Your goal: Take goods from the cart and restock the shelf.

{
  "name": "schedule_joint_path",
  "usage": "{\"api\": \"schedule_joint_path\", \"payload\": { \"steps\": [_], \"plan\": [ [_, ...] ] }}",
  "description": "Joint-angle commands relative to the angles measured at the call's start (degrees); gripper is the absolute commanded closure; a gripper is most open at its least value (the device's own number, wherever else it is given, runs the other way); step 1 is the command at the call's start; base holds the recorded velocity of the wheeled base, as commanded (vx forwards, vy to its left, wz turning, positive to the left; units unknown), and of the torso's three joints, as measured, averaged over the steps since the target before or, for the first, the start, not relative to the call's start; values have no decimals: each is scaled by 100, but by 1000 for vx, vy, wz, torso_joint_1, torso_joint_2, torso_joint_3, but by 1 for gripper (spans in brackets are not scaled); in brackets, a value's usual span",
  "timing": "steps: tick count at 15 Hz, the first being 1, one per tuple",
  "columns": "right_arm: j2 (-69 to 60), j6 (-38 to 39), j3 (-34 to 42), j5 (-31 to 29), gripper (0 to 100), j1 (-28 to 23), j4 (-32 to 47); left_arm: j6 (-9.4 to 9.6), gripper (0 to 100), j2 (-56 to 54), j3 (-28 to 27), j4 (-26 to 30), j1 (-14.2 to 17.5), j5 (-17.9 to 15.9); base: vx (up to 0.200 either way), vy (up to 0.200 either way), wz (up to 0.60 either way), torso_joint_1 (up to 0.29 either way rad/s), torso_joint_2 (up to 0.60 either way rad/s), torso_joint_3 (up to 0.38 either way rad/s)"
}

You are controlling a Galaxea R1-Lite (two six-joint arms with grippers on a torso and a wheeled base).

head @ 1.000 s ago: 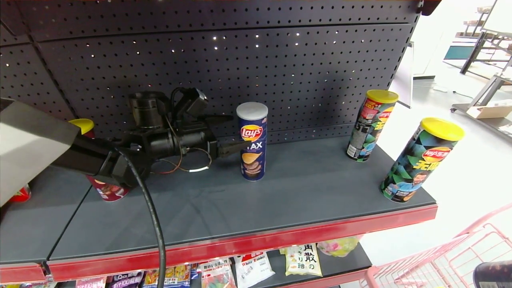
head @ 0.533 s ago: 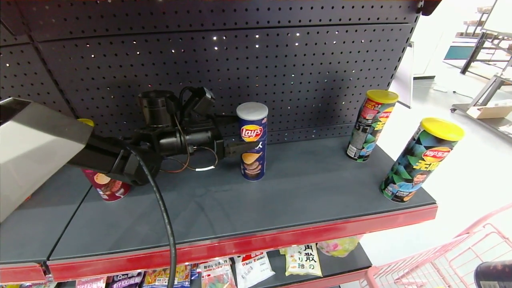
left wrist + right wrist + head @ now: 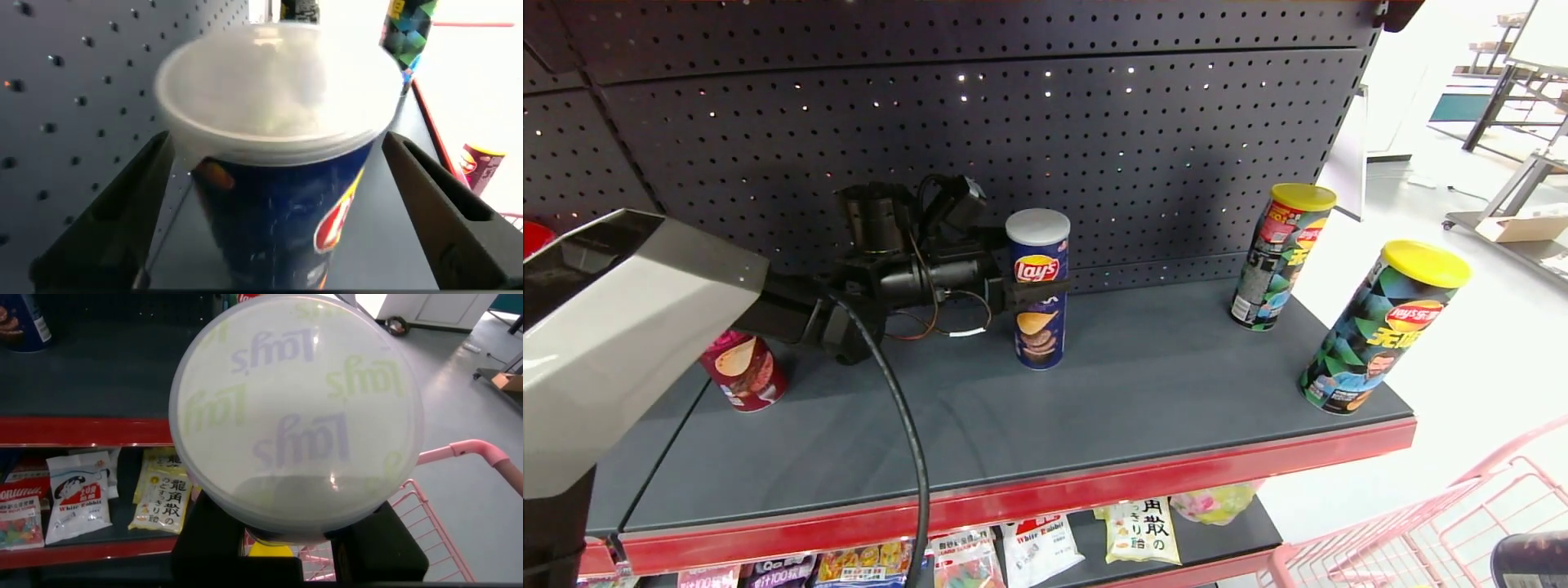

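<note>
Left gripper (image 3: 1045, 282): jaws stood wide, nothing gripped.
Blue can (image 3: 1039, 327): stood upright between its fingers (image 3: 441, 220), on the shelf (image 3: 1094, 392).
Right gripper (image 3: 298, 539): clasped a clear-lidded can (image 3: 296, 416).
Care: centre first, close gently mid-height; a one-sided nudge could tip it.

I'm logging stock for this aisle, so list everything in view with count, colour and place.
blue can: one, blue with pale lid, standing mid shelf
yellow-lidded cans: two, dark patterned, right end of shelf
red can: one, maroon, left part of shelf
shelf: one, dark grey, red front edge
snack packets: several, mixed colours, lower shelf
cart: one, pink, lower right
clear-lidded can: one, body hidden, in right tool
left tool: one, black, open, fingers either side of blue can
right tool: one, black, shut on clear-lidded can
</note>
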Motion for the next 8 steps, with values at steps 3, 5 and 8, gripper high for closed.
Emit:
{"api": "schedule_joint_path", "payload": {
  "steps": [3, 5, 8],
  "plan": [
    [38, -3, -2, -3, 100, 2, -1, -89, 0, 290, -408, 15, -60, 4, 0, 0, 0, 0, 0, 0],
    [64, -3, -19, -3, 100, 2, -1, -176, 0, 308, -496, 15, -78, 4, 0, 0, 0, 0, 0, 0],
    [47, -3, -11, -3, 100, 2, -1, -176, 0, 317, -514, 24, -113, 4, 0, 0, 0, 0, 0, 0]
  ]
}}
